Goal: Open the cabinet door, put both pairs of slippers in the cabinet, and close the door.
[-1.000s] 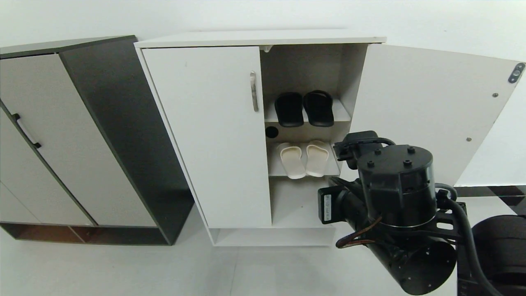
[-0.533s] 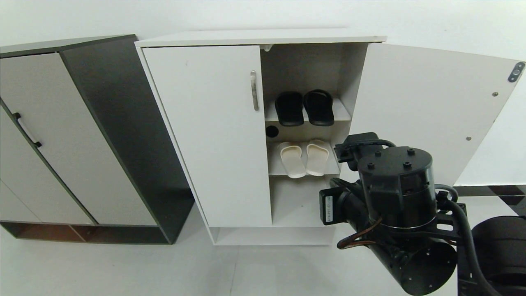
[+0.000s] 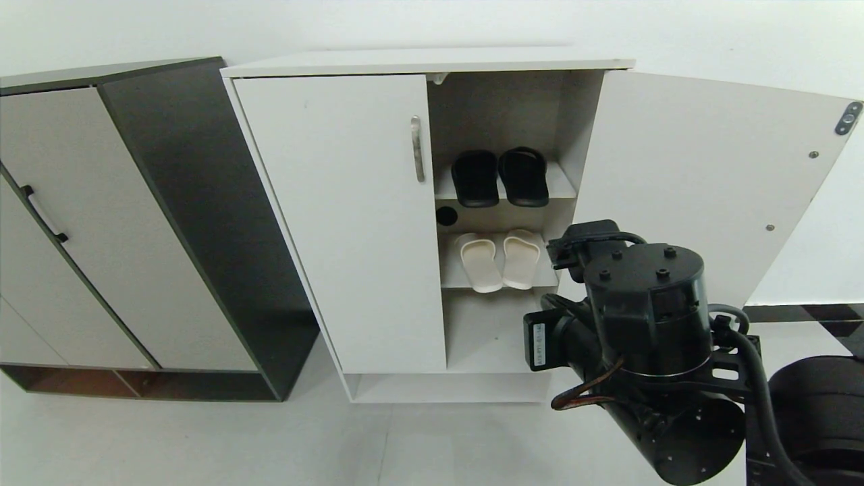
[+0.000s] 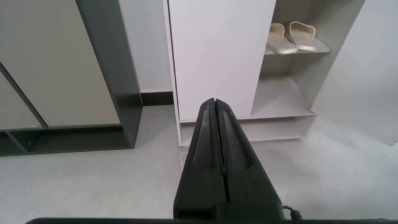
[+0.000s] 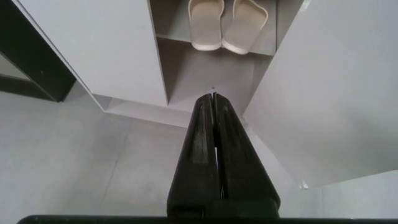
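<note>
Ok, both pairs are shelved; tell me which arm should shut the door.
Right. The open door swings out on the robot's right, and the shut right gripper sits just beside its panel. The left gripper, also shut, faces the closed door, farther from the open one.

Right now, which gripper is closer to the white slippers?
Right. The right gripper, shut, sits close before the cabinet, aimed just below the white slippers. The left gripper, shut too, hangs farther back, facing the closed door.
</note>
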